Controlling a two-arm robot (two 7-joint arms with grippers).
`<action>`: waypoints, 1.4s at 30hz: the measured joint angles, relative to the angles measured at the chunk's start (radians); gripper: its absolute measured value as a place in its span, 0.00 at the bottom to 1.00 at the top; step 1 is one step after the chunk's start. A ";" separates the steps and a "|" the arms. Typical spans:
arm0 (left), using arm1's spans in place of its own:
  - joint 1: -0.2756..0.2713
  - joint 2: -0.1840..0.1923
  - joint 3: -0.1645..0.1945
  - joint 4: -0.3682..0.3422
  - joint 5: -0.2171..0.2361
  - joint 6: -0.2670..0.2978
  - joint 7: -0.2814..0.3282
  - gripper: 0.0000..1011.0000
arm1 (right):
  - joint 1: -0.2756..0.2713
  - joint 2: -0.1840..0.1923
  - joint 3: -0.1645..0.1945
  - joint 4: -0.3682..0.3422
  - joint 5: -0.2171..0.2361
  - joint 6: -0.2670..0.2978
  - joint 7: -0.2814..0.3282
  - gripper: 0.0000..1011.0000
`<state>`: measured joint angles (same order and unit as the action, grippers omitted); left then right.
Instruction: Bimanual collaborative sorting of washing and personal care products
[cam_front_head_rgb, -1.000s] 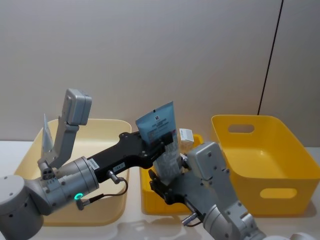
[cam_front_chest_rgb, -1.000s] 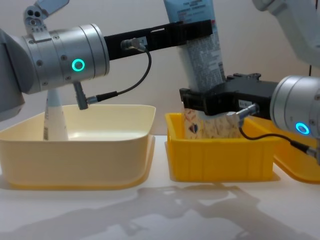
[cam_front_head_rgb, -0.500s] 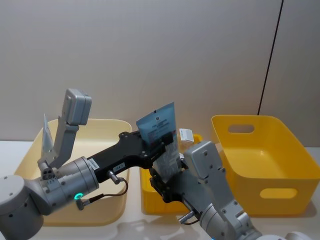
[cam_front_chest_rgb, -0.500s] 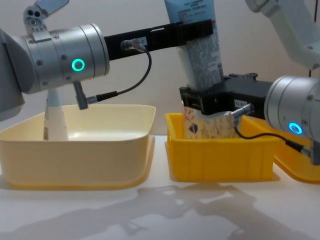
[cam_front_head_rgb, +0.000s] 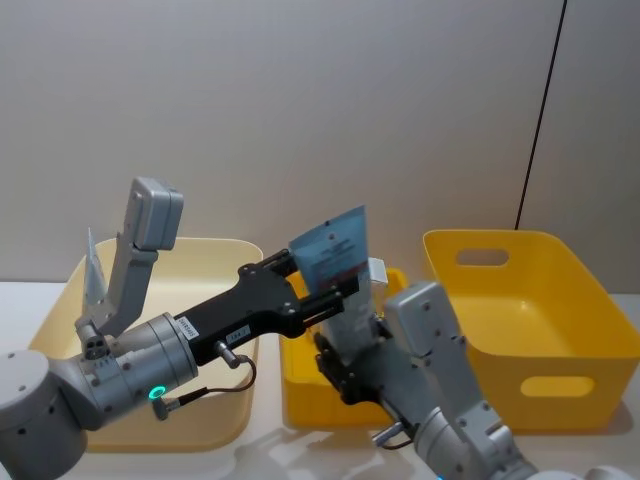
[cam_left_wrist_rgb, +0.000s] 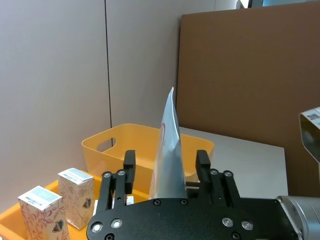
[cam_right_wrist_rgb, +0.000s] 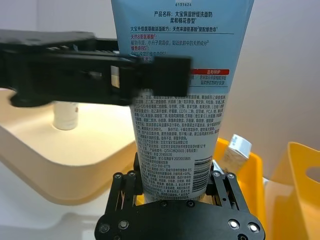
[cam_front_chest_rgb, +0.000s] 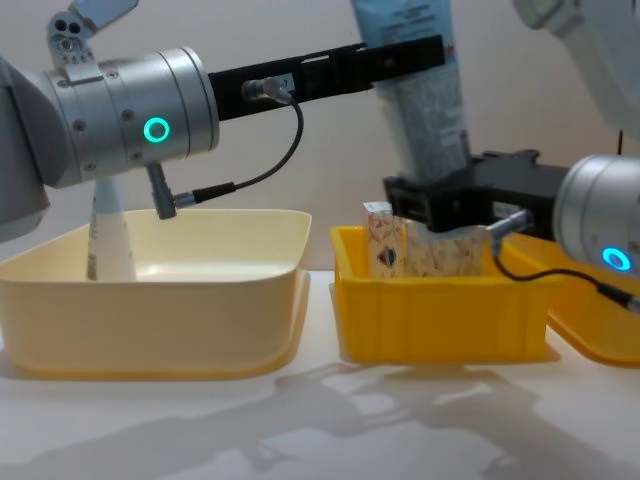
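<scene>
Working above the small yellow bin (cam_front_chest_rgb: 440, 320), with the pale blue tube (cam_front_head_rgb: 330, 245) upright between both arms, we judge the left gripper should stay open and wait while the right gripper carries the tube off to the right — no snagging the crimped end. The left gripper's fingers (cam_left_wrist_rgb: 129, 162) stand wide, clear of both faces; the right gripper is clamped on the tube's lower end.

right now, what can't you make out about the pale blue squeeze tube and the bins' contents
Pale blue squeeze tube: crimped top cut off by the chest view's upper edge; lower end hidden behind the right gripper.
Marbled beige-white cartons: count unclear behind the small yellow tray wall, chest view.
Whitish cone-shaped tube: partly behind left arm, chest view.
</scene>
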<state>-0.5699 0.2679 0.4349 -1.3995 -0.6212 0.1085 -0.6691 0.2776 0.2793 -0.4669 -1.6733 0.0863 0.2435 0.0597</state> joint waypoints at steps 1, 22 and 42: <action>0.000 0.000 0.000 0.000 0.000 0.000 0.000 0.72 | -0.002 0.001 0.004 -0.002 0.000 0.001 -0.001 0.63; 0.000 0.000 0.000 0.000 0.000 0.000 0.000 0.99 | 0.004 0.024 0.163 0.053 -0.008 -0.066 -0.105 0.63; 0.000 0.000 0.000 0.000 0.000 0.000 0.000 0.99 | 0.171 -0.041 0.274 0.262 -0.021 -0.073 -0.215 0.63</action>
<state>-0.5698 0.2680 0.4349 -1.3994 -0.6211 0.1086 -0.6690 0.4485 0.2381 -0.1933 -1.4111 0.0651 0.1708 -0.1550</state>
